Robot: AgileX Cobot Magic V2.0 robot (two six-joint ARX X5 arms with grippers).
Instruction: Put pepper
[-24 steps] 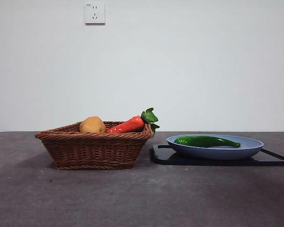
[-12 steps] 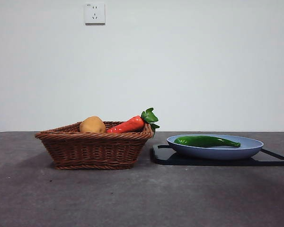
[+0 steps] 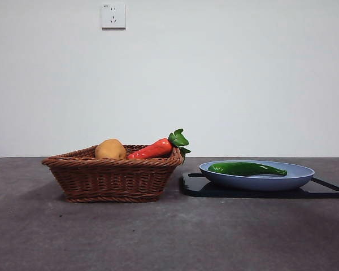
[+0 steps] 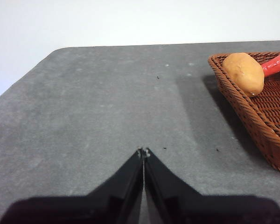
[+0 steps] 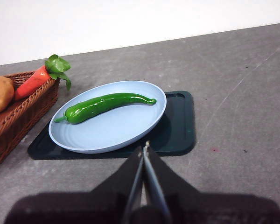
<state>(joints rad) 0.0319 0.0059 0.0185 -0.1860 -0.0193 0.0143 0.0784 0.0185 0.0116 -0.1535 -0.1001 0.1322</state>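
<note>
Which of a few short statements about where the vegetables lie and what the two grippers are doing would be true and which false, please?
1. The pepper lies on the blue plate. True.
2. The carrot lies on the plate. False: it rests in the wicker basket, leafy end over the rim.
3. The right gripper is shut and holds nothing. True.
4. The left gripper grips the potato. False: it is shut, apart from the basket.
5. The plate sits on a dark tray. True.
</note>
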